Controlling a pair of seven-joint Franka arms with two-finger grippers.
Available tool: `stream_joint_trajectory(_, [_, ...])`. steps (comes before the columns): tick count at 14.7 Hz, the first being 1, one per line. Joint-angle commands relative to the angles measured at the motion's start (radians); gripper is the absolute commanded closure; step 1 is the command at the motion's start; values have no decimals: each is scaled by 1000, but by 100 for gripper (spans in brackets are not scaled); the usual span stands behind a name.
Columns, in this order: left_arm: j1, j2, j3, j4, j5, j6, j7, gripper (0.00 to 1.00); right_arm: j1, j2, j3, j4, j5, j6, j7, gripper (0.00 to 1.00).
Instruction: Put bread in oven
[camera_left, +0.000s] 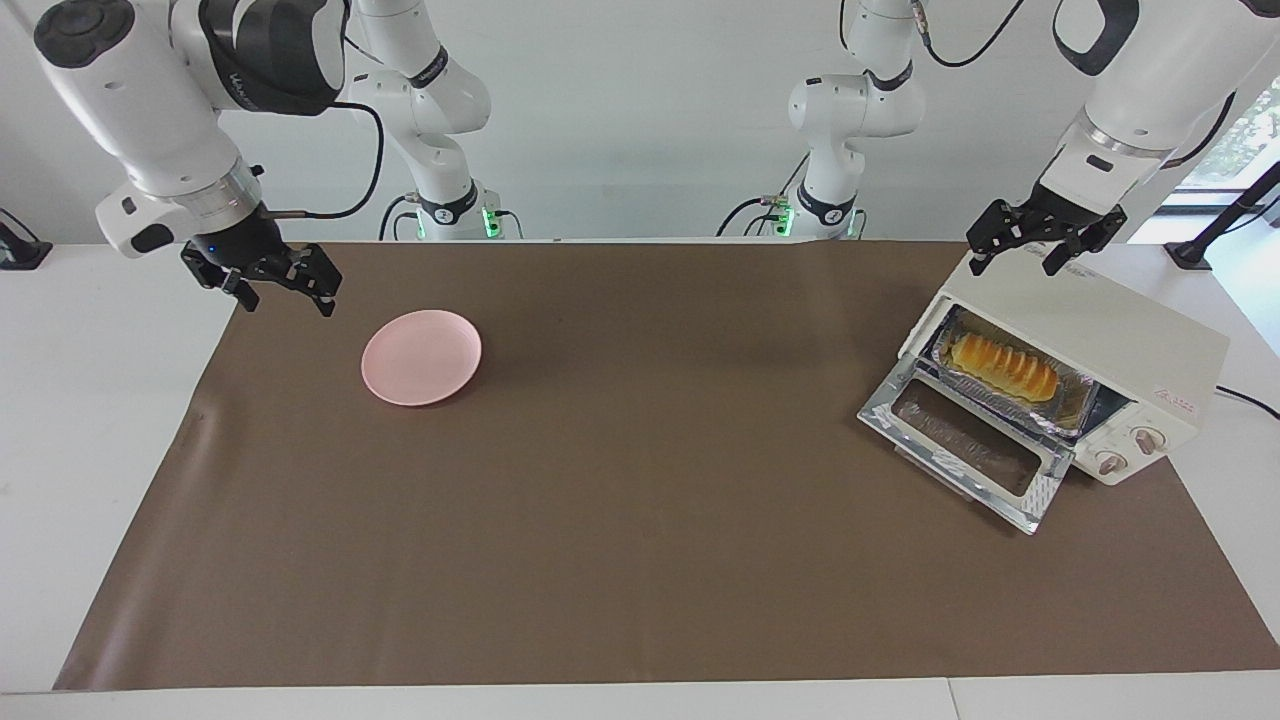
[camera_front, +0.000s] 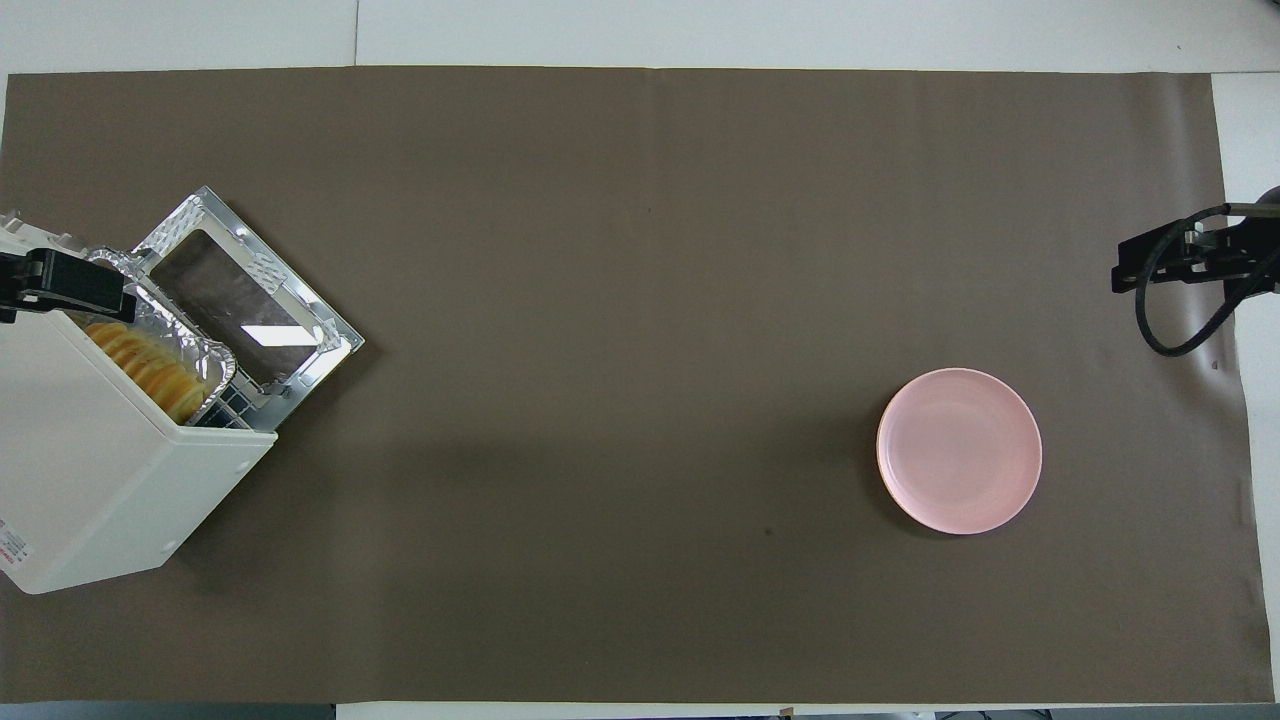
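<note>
Where ridged golden bread (camera_left: 1002, 366) in crinkled foil tray (camera_left: 1068, 412), boxy oven (camera_left: 1120, 345).

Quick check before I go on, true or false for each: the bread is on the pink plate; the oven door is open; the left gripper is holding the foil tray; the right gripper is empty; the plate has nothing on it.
1. The bread is on the pink plate. False: it lies in the foil tray inside the oven.
2. The oven door is open. True.
3. The left gripper holds the foil tray. False: it is open, up over the oven's top.
4. The right gripper is empty. True: open, waiting near the plate.
5. The plate has nothing on it. True.
</note>
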Motion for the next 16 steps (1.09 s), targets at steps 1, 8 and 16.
stream_joint_trajectory(1, [-4, 1, 3, 11, -5, 10, 18, 0, -19, -22, 14, -23, 10, -5, -16, 0])
stream_joint_trajectory(8, [-1, 2, 5, 13, -3, 38, 15, 0, -19, -22, 14, -23, 10, -5, -16, 0])
stream_joint_trajectory(16, [7, 1, 3, 7, -3, 46, 15, 0, -19, -22, 14, -23, 10, -5, -16, 0])
